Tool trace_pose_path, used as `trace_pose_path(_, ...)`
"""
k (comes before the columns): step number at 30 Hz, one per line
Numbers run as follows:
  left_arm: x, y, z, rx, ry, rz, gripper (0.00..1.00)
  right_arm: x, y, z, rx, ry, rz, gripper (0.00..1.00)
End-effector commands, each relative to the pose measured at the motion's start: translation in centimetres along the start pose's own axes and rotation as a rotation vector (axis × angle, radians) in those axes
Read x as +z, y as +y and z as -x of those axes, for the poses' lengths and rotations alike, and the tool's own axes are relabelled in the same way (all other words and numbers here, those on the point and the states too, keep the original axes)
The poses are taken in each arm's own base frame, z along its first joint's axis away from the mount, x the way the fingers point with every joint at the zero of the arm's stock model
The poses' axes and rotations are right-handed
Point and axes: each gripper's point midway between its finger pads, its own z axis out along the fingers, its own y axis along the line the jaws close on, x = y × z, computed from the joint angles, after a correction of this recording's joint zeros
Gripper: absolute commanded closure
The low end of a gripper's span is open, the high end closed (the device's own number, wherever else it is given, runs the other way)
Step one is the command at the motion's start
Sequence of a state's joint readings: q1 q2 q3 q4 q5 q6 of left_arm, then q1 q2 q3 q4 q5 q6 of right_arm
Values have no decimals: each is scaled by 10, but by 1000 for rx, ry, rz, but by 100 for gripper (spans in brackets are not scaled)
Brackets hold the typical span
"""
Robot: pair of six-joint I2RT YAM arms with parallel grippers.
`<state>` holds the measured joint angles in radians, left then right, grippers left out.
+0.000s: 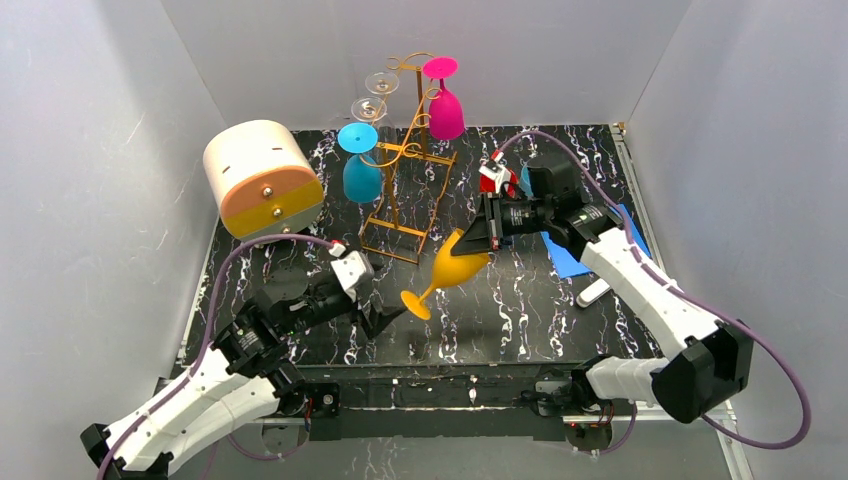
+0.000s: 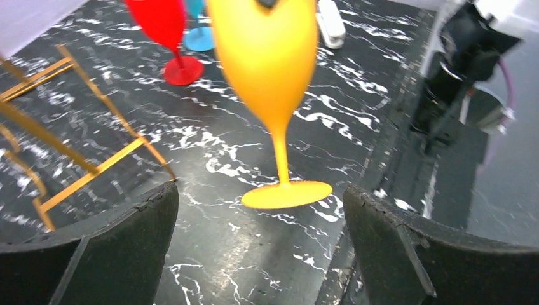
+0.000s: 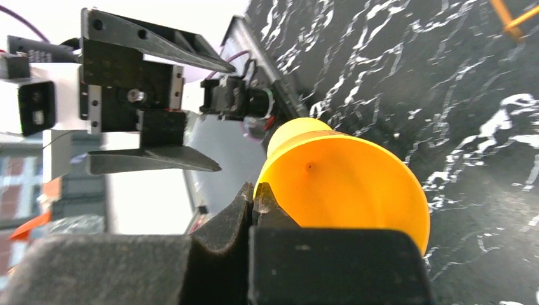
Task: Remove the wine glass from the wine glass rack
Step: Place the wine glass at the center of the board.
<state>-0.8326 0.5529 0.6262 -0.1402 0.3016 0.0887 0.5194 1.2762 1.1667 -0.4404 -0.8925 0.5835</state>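
A yellow wine glass point(image 1: 455, 268) hangs tilted above the black marbled table, off the golden wire wine glass rack point(image 1: 405, 190), its foot pointing at the left arm. My right gripper point(image 1: 487, 232) is shut on the bowl's rim; in the right wrist view the fingers point(image 3: 254, 190) pinch the wall of the yellow bowl point(image 3: 346, 184). My left gripper point(image 1: 385, 318) is open. In the left wrist view its jaws point(image 2: 260, 190) stand wide apart with the glass's foot point(image 2: 286, 195) just ahead of them, touching neither finger.
On the rack hang a blue glass point(image 1: 360, 165), a pink glass point(image 1: 445, 105) and clear glasses point(image 1: 375, 95). A cream-and-orange cylindrical box point(image 1: 262, 178) lies at the left. A red glass point(image 1: 497, 175), a blue cloth point(image 1: 570, 258) and a white object point(image 1: 592, 292) sit at the right.
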Motion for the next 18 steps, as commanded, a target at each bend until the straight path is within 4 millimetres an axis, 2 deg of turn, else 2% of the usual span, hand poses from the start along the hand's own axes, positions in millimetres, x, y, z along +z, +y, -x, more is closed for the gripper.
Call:
trace_pose_path(1, -11, 40, 3, -106, -23, 264, 2, -12, -17, 18, -105, -159, -173, 99)
trace_pose_path(10, -27, 75, -4, -340, 25, 544, 2, -23, -50, 26, -80, -246, -362, 99)
trace_pose_path(18, -28, 76, -8, -365, 116, 568, 2, -39, -79, 35, -43, -330, -547, 99)
